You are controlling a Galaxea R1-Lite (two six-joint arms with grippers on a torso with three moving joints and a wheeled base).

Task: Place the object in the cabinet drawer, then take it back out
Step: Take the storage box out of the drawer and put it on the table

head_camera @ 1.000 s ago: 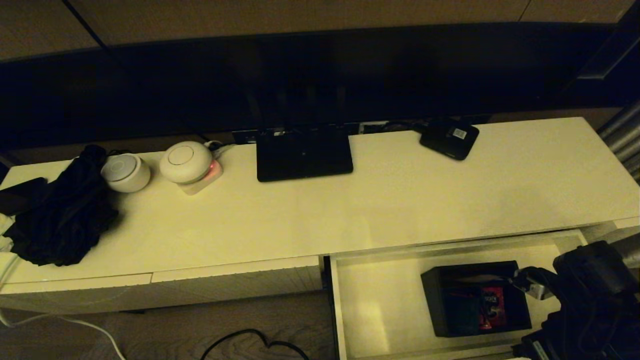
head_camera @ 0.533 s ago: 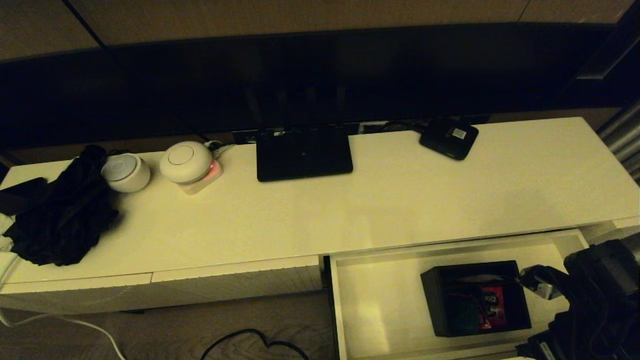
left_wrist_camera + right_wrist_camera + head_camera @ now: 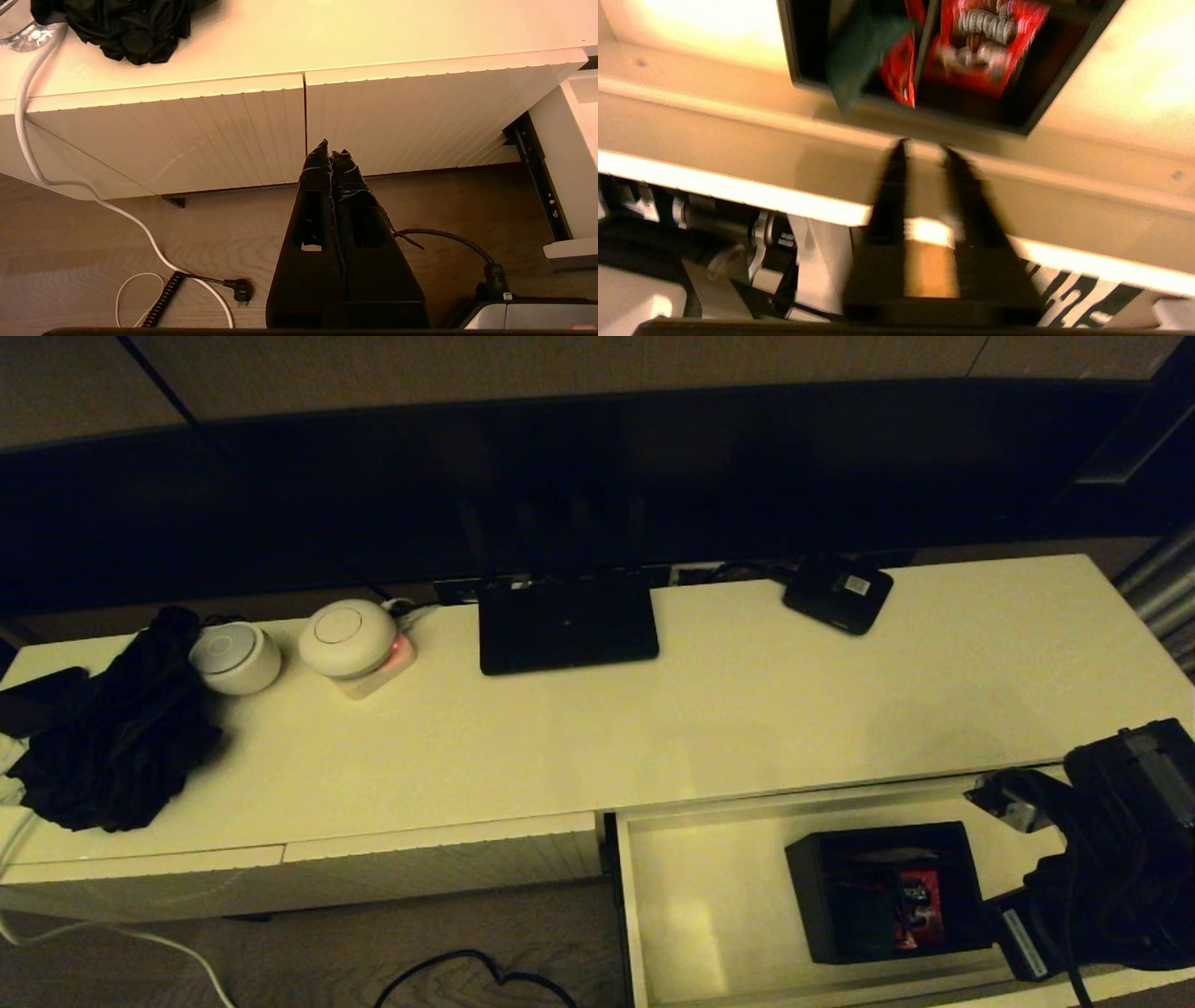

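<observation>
The object, a black open-topped organiser box (image 3: 882,891) with red packets inside, rests on the floor of the pulled-out cabinet drawer (image 3: 709,887), towards its right half. My right arm (image 3: 1111,859) hangs over the drawer's right end, apart from the box. In the right wrist view the right gripper (image 3: 922,147) is open and empty. It points at the drawer's wall (image 3: 738,140), with the box (image 3: 808,42) just beyond the fingertips. My left gripper (image 3: 331,150) is shut and parked low in front of the closed ribbed fronts.
On the cabinet top stand a flat black router (image 3: 568,623), a small black device with a white label (image 3: 838,593), two white round devices (image 3: 347,637) and a heap of black cloth (image 3: 112,737). Cables (image 3: 140,233) lie on the wooden floor.
My right arm has lifted and drawn back from the box's far right corner. The box stays put in the drawer. The left arm has not moved.
</observation>
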